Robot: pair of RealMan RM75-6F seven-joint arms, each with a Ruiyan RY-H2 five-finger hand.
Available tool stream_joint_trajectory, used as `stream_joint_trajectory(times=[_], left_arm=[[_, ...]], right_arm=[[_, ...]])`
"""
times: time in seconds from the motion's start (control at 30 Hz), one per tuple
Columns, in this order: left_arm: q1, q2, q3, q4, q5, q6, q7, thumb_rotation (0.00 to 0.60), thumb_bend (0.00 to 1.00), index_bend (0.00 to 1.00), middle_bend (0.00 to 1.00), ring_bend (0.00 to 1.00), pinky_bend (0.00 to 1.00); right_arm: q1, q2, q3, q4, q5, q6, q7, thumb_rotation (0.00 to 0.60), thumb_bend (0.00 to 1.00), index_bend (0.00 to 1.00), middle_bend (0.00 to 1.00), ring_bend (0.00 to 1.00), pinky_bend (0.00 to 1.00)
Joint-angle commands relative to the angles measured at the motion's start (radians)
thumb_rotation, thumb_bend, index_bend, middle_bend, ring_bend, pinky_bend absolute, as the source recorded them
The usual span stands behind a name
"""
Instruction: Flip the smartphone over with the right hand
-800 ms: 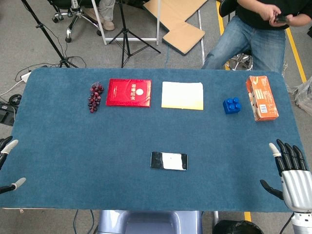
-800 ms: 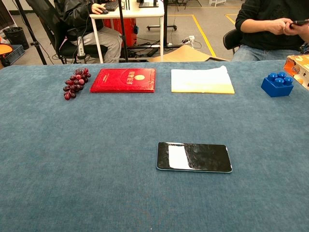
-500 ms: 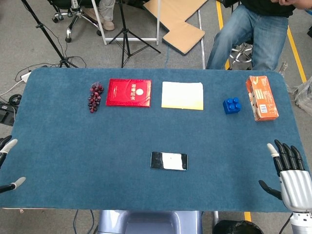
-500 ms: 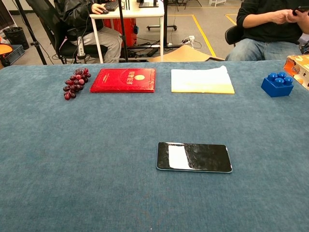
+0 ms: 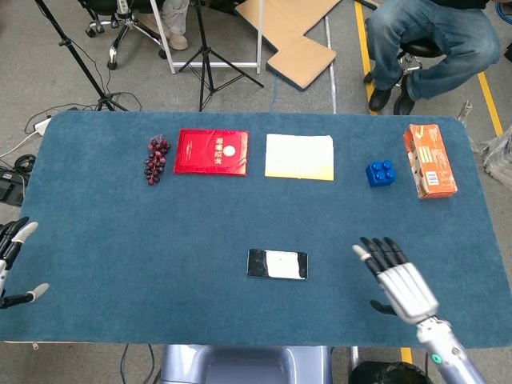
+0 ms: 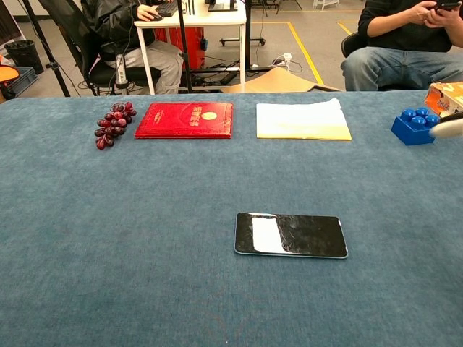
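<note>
Hand news first, starting at the left: the left hand (image 5: 14,260) hangs off the near-left edge of the counter (image 5: 96,232), fingers spread and empty, playing no part. Moving right along the far side of the blue cloth I see a bunch of dark grapes (image 5: 156,159), a red booklet (image 5: 211,152) just beside it, a pale yellow sheet (image 5: 299,157), a blue toy brick (image 5: 381,173) and an orange carton (image 5: 430,160) near the far-right corner.

The smartphone (image 5: 277,264) lies flat in the near middle of the counter, glossy screen up, long side running left to right, untouched.

What has changed is the right hand (image 5: 398,280). Less than a second ago it sat out at the counter's right edge; now it has swung inward over the cloth and hovers near the phone's right end, fingers apart and holding nothing. In the chest view only a blurred pale fingertip shows at the right border.

So the reach is under way, but the flip itself hasn't begun. I'd guess the fingers must next get under the phone's right edge to lever it up off the cloth.
</note>
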State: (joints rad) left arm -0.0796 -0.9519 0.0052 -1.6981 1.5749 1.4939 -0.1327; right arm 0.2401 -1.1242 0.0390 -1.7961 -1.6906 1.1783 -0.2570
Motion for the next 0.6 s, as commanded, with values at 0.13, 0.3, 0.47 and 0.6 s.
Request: stream_joint_trajectory(times=[0.13,0.3,0.47,0.6], left_arm=[[-0.013,-0.015,-0.009,0.004,-0.03,-0.032,0.027,0.6,0.0,0.0,0.0,0.0,0.0],[-0.025,-0.026,-0.013,0.01,-0.056,-0.063,0.046,0.6,0.0,0.0,0.0,0.0,0.0],[-0.031,-0.032,-0.017,0.014,-0.073,-0.08,0.055,0.6,0.0,0.0,0.0,0.0,0.0],[-0.034,-0.036,-0.02,0.015,-0.084,-0.088,0.061,0.6,0.0,0.0,0.0,0.0,0.0]], right_arm=[[0.181,-0.16,0.048,0.057,0.061,-0.222,-0.051,0.6,0.05,0.04,0.01,0.0,0.0],[0.253,-0.244,0.066,0.084,0.132,-0.316,-0.107,0.6,0.09,0.05,0.03,0.0,0.0],[0.316,-0.34,0.094,0.132,0.208,-0.368,-0.194,0.6,0.18,0.08,0.07,0.0,0.01],[0.35,-0.407,0.111,0.182,0.262,-0.376,-0.246,0.6,0.2,0.08,0.08,0.0,0.02]])
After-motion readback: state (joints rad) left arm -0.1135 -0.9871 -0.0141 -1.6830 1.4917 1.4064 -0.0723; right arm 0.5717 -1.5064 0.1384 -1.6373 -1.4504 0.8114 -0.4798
